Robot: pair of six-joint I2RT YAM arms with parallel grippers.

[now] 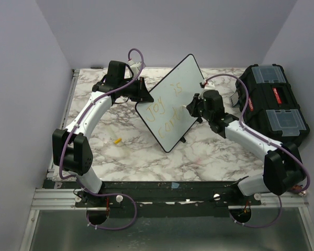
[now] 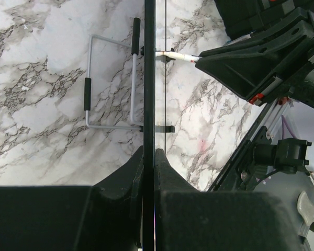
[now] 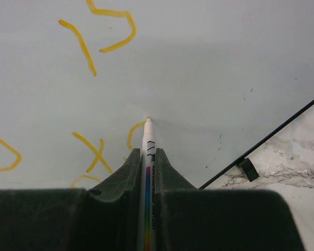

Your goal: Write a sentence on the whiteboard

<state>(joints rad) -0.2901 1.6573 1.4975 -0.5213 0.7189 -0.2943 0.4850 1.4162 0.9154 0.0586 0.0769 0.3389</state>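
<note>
The whiteboard (image 1: 172, 102) stands tilted up at mid-table, its face toward the right arm. Yellow-orange handwriting (image 1: 165, 107) reads "Joy is" with part of a second line below. My left gripper (image 1: 141, 93) is shut on the whiteboard's left edge, seen edge-on in the left wrist view (image 2: 149, 78). My right gripper (image 1: 191, 108) is shut on a white marker (image 3: 148, 157) whose tip touches the whiteboard (image 3: 225, 63) beside a fresh yellow stroke (image 3: 131, 137). The marker also shows in the left wrist view (image 2: 178, 55).
A black toolbox with clear lids (image 1: 272, 102) sits at the right. A small yellow marker cap (image 1: 118, 140) lies on the marble table (image 1: 125, 157). A wire stand (image 2: 110, 83) lies behind the board.
</note>
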